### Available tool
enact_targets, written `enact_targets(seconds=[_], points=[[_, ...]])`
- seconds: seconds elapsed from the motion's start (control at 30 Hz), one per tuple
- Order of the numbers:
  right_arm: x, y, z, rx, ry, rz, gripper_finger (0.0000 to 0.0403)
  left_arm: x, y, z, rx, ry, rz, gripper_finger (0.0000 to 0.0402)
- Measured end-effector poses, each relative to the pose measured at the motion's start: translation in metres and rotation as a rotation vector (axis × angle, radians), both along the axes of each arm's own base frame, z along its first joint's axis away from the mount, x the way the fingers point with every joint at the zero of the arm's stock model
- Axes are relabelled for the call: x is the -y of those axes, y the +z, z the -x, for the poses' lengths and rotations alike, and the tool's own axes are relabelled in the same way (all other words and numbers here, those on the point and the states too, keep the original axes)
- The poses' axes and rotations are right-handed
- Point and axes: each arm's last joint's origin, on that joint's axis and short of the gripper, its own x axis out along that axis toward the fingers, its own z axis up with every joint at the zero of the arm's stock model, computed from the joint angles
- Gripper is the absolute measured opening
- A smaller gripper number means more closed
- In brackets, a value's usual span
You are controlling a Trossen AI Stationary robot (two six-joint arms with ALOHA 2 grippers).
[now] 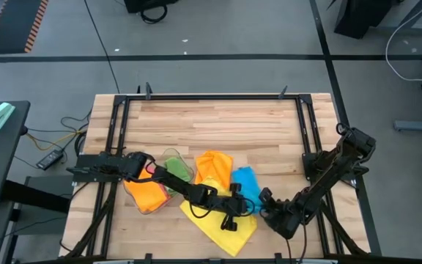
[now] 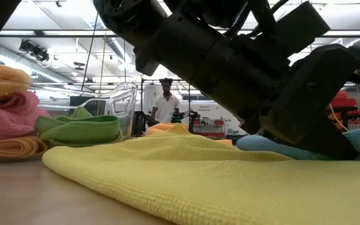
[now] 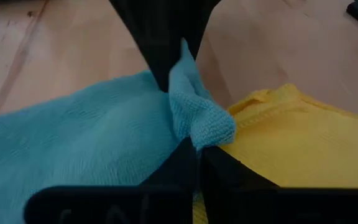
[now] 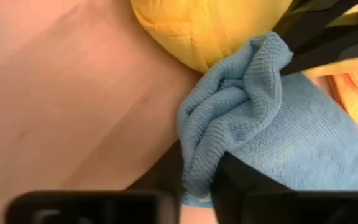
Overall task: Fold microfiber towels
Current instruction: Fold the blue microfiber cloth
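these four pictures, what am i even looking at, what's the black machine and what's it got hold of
It is a robot with two dark arms at a wooden table, each ending in a two-finger gripper. One picture looks straight down, one looks level across the tabletop, and two come from cameras on the wrists. Bright cloths lie on the table: a yellow towel, a blue towel, plus orange, pink and green ones beside a clear tray. The left gripper and the right gripper each pinch an edge of the blue towel. A person stands far behind.
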Motion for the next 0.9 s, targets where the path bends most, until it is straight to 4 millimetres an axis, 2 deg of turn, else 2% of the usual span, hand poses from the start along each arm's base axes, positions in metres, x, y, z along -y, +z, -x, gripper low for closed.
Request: enact_targets(seconds=[0.1,0.23,0.37,0.57,0.67,0.9], points=[[-0.001,0.000,0.000,-0.002,-0.012,-0.025,0.0015,0.000,0.001,0.000,0.000,-0.001,0.001,0.0048],[-0.002,0.007,0.000,-0.022,-0.063,-0.113,0.0012,0.003,0.012,0.003,-0.002,-0.021,-0.009,0.0078],[-0.005,0.025,0.002,-0.064,-0.091,-0.289,0.0011,0.006,0.031,0.007,0.017,-0.050,-0.038,0.0099],[-0.006,0.049,0.007,-0.140,-0.177,-0.547,0.0009,0.002,0.036,0.004,0.042,-0.009,-0.012,0.0099],[-0.006,0.053,0.007,-0.135,-0.208,-0.583,0.0009,-0.004,0.029,0.001,0.043,0.040,0.007,0.0088],[0.000,0.051,-0.001,-0.156,-0.238,-0.603,0.0008,-0.003,-0.007,-0.005,0.054,0.066,0.037,0.0063]])
